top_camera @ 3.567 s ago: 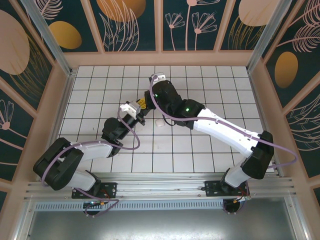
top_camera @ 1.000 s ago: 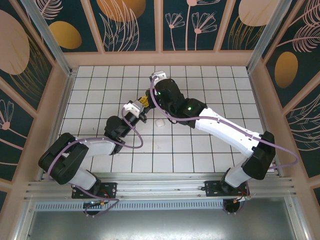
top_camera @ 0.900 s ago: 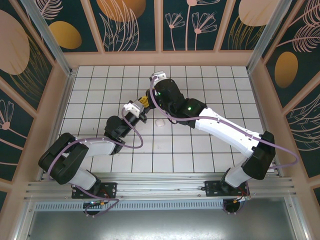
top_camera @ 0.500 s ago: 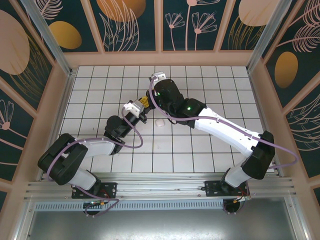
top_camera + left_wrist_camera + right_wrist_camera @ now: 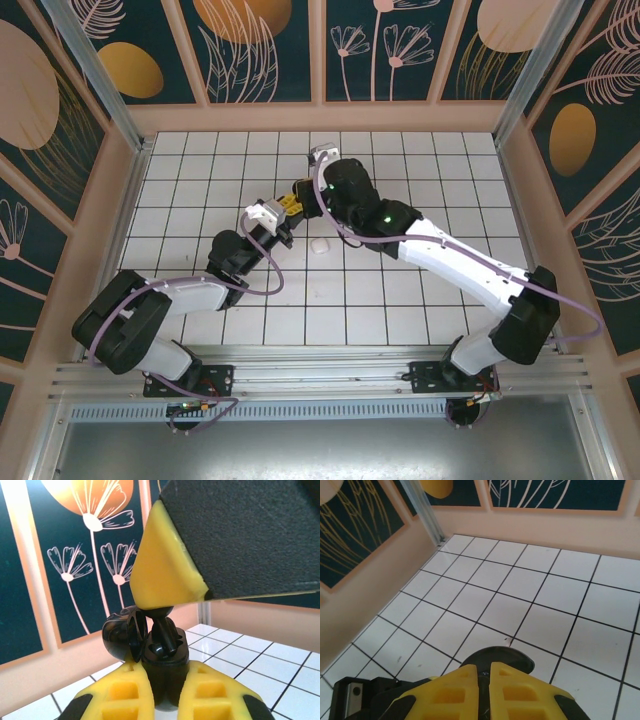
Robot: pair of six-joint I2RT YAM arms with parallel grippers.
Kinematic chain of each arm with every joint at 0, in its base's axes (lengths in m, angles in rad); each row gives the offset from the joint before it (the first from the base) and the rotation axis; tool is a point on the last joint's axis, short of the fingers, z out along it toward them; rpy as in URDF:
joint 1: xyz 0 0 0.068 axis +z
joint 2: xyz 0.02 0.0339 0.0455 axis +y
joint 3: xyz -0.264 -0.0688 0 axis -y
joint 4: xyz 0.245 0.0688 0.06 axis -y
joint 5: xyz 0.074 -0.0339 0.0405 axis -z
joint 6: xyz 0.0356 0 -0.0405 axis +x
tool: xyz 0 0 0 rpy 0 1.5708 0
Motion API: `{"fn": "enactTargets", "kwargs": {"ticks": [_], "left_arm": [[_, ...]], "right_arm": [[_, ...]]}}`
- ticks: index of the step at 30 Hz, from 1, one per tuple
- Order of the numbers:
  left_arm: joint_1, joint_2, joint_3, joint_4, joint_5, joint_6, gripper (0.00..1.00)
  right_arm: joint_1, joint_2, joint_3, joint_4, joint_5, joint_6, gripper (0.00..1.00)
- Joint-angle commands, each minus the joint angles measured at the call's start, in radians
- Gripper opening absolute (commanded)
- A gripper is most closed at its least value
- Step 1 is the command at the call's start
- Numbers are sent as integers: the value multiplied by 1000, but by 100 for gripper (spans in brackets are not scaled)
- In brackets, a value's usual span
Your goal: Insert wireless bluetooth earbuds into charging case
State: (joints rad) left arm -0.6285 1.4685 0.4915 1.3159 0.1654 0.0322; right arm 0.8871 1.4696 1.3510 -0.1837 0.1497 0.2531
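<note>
- Two grippers meet over the middle of the tiled floor (image 5: 400,300), and I judge the coming move turns on the line between them.
- Left gripper (image 5: 162,670): its jaws are closed narrow on the lower body of the open black charging case (image 5: 119,636). It holds the case upright, with the lid swung out to the left.
- Black earbud (image 5: 164,636): it stands in the mouth of the case with its long axis upright. The stem points down into the case and the head points up at the right claw.
- I cannot tell from the left wrist view whether the earbud is fully seated. It looks to me to sit proud of the socket.
- Right gripper (image 5: 484,667): it comes at the case from the side and a little above, tips slanting down, and is the nearer claw to the earbud. Its fingers (image 5: 167,575) are almost together and meet the head of the earbud, so I judge it pinched there.
- Judgement: the next move is a straight push down along the stem. Any sideways offset could tip the earbud out.
- Small white object (image 5: 318,246): it lies on the tiles just right of both claws, apart from them. I cannot tell whether it is an earbud or a case.
</note>
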Motion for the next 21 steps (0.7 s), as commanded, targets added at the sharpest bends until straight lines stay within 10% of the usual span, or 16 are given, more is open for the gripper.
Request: {"fn": "enactTargets", "kwargs": {"ticks": [1, 21], "left_arm": [[6, -39, 34, 105, 119, -51, 0], [102, -77, 84, -28, 490, -179, 0]], "right_arm": [[-20, -42, -60, 16, -125, 8, 9], [-51, -164, -49, -25, -260, -148, 9]]}}
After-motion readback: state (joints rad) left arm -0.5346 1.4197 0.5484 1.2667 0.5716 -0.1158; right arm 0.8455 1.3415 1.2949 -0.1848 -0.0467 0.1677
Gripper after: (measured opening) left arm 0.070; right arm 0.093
